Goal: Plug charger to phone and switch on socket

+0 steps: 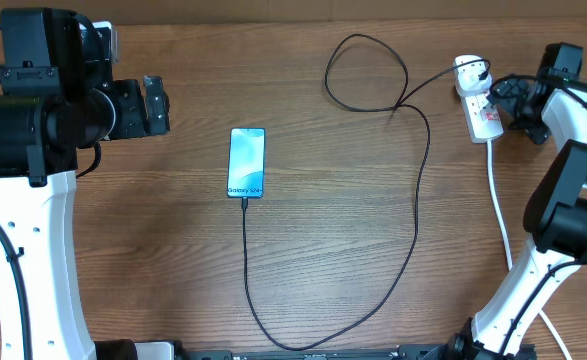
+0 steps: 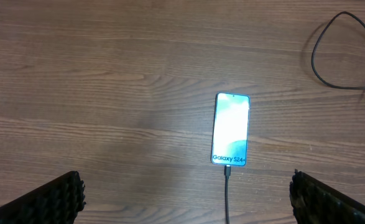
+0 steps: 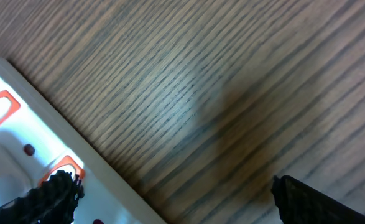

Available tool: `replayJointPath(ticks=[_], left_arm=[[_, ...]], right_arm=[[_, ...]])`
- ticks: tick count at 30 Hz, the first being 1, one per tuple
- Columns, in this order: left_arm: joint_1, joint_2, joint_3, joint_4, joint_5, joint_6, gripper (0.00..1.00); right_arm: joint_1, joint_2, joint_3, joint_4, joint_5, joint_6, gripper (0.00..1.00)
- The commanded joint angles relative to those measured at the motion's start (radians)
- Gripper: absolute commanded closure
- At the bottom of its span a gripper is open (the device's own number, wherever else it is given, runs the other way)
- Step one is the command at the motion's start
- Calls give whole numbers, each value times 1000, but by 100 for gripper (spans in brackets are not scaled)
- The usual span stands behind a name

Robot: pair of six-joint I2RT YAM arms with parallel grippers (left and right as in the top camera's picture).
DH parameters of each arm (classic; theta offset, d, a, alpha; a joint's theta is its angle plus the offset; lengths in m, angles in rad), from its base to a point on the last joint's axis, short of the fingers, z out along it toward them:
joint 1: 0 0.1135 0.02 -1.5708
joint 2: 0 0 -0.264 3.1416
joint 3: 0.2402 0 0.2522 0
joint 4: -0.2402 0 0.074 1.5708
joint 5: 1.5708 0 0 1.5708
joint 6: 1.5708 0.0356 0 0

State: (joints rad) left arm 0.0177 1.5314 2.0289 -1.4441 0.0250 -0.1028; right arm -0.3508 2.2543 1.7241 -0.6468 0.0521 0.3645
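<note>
Right of the phone (image 1: 247, 162), at the socket (image 1: 483, 118), my right pincer (image 1: 506, 98) sits low, elbow bent, spread wide, one fingertip (image 3: 56, 191) over a red marking. Left pincer (image 1: 157, 106) is wide too, raised left of the phone. The charger (image 1: 419, 200) runs from the phone's bottom edge to the socket.

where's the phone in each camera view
overhead: the phone lies left of centre, screen up.
left wrist: the phone sits right of centre.
right wrist: not in it; only the socket shows.
shared landmark: the charger cable leaving the phone's bottom edge, seen in overhead and left wrist.
</note>
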Motion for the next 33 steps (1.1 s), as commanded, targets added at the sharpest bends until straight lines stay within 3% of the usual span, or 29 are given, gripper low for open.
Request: replayJointPath(ticks=[1,33], left_arm=[[2,0,3,1,-9,-10,0],[2,0,3,1,-10,-10,0]], right_arm=[[5,1,-5,15,-11,-42,0],[38,47,-5,25,-31,-50,0]])
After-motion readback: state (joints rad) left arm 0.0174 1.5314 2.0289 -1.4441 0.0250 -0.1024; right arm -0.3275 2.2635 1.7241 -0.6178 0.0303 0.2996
